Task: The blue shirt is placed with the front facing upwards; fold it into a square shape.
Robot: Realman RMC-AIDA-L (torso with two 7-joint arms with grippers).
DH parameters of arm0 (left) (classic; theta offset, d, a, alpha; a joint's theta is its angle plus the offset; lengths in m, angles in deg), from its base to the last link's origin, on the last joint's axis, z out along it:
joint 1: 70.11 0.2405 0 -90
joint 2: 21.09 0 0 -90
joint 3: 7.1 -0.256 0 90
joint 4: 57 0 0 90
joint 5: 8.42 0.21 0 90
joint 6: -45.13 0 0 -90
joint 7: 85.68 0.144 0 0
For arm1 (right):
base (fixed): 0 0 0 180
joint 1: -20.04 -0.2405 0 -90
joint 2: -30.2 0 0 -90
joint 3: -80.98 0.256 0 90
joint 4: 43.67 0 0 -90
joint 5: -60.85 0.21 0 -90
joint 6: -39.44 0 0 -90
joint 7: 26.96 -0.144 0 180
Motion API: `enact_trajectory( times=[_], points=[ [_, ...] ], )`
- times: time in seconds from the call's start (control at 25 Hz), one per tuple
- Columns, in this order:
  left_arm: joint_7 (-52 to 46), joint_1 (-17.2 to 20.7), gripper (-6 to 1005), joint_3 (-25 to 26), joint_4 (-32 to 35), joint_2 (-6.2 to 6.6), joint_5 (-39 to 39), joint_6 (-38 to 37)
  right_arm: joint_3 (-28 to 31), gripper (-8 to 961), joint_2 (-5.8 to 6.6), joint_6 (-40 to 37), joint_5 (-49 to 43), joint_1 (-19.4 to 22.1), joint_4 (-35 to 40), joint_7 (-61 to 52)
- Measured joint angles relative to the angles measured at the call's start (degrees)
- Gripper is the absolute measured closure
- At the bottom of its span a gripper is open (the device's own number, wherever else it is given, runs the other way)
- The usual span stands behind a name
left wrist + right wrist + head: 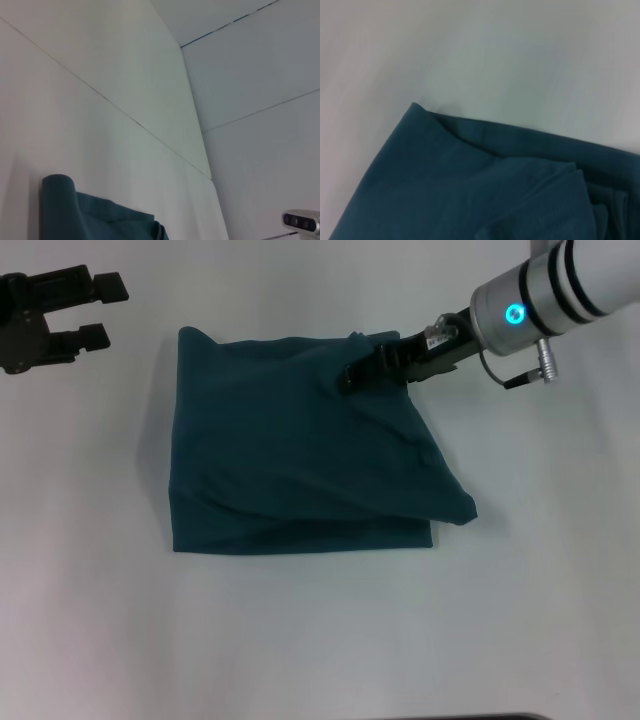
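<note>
Teal-blue cotton, soft and matte: the blue shirt [300, 455] lies on the white tabletop [320, 640] as a compact multi-layer packet, roughly four-sided, no lettering showing on its upper face. The near edge is a straight stacked fold. At the near right corner one upper layer overshoots the packet and sticks out as a loose point, so the right side runs on a slant instead of square. The left edge looks straight.

Farther back, my right gripper [352, 377] sits at the far right corner of the packet, black fingers low on the cloth. I cannot tell from any view whether they pinch fabric or have let go; the right wrist view shows only bunched layers and the far left corner. My left gripper [108, 310] is parked off the far left corner, clear of the shirt, fingers spread and empty.

Judgement: folding is nearly complete; the step in hand is laying down or trimming up the last fold at the far right. The next move calls for clearing that corner without dragging layers, then tucking the protruding near right flap under to square the outline.
</note>
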Motion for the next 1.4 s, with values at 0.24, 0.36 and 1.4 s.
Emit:
enact_trajectory(
  times=[0.24, 0.36, 1.4],
  points=[
    [0.2, 0.0, 153, -0.8, 0.5, -0.04, 0.0, 0.7, -0.4, 212, -0.41, 2.1, 3.9, -0.7, -2.6, 2.6],
    [0.8, 0.0, 153, -0.9, 1.0, -0.07, 0.0, 0.8, -0.4, 214, -0.35, 2.1, 4.7, -0.5, -2.5, 3.2],
    [0.9, 0.7, 152, -1.2, 1.5, 0.37, -0.2, 1.5, 0.0, 838, -0.22, -0.9, 7.3, 0.5, -0.6, 4.1]
  ],
)
